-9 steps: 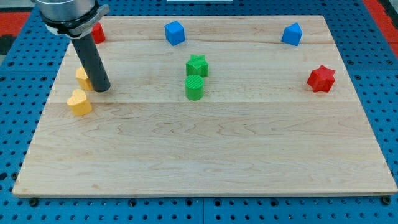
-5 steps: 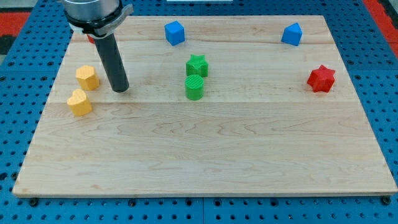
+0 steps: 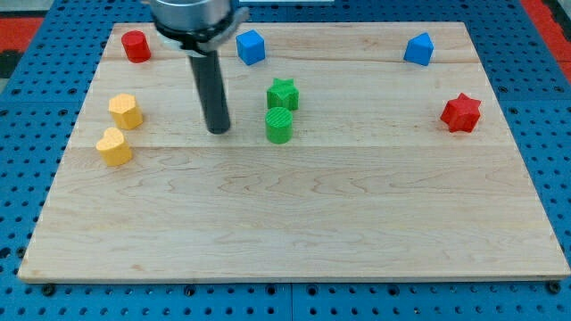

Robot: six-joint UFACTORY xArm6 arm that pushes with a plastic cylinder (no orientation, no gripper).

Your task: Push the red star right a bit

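Note:
The red star [image 3: 461, 112] lies near the board's right edge, at mid height. My tip [image 3: 218, 130] is on the board left of centre, far to the left of the red star. It stands a short way left of the green cylinder [image 3: 279, 126] and touches no block.
A green star [image 3: 283, 94] sits just above the green cylinder. A blue cube [image 3: 251, 46] and another blue block [image 3: 417, 49] lie along the top. A red cylinder [image 3: 136, 45] is at the top left. Two yellow blocks [image 3: 126, 111] [image 3: 113, 147] lie at the left. The wooden board [image 3: 294, 223] rests on a blue pegboard.
My tip has slid to the right, from beside the yellow blocks to near the green cylinder. The red cylinder is now uncovered. No block has moved.

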